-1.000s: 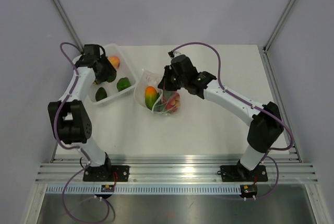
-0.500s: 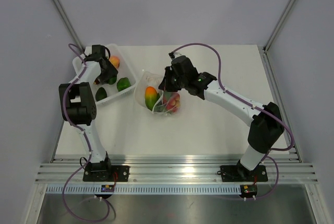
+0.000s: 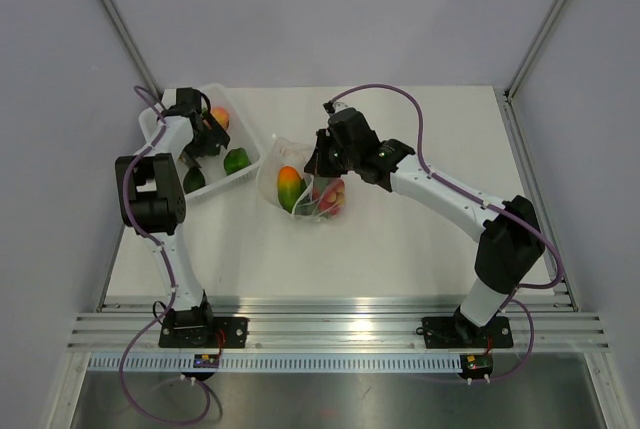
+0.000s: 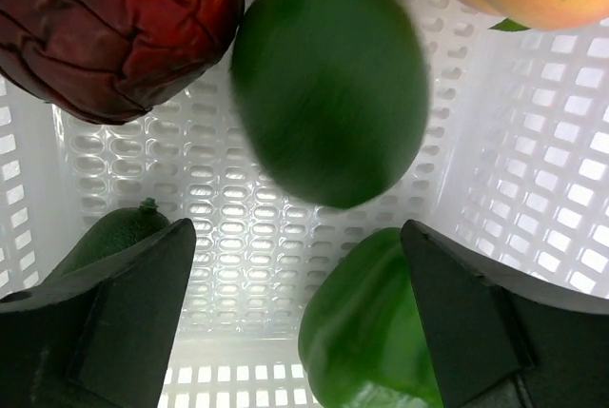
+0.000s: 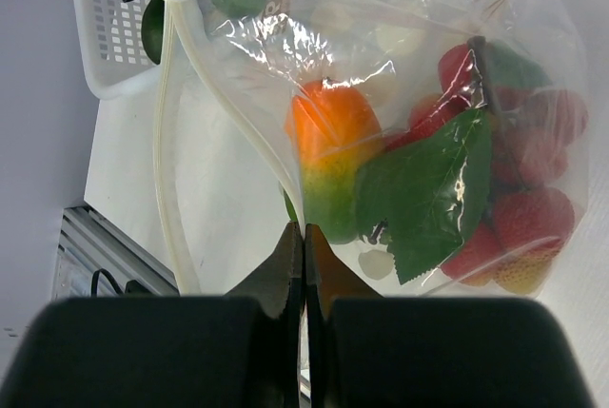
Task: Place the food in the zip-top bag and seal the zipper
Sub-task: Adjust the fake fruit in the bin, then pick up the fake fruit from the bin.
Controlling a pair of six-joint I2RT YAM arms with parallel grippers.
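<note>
Over the white tray (image 4: 533,170) the left hand (image 4: 295,237) is spread wide. A round green fruit (image 4: 328,85) lies straight ahead between its fingers, so this arm is nearer the loose food. Rightward, the right hand (image 5: 303,237) is pressed together, pinching the mouth edge of the part-filled zip-top bag (image 5: 400,75), which sits on the worktop (image 3: 400,249) beside the tray.

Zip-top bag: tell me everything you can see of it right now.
The zip-top bag is clear, crinkly plastic, resting on the white table beside the tray. Its mouth gapes toward the tray, the pale zipper unsealed. Inside: an orange-green fruit, red berries, a green leaf. The right gripper, shut, pinches one lip.
</note>
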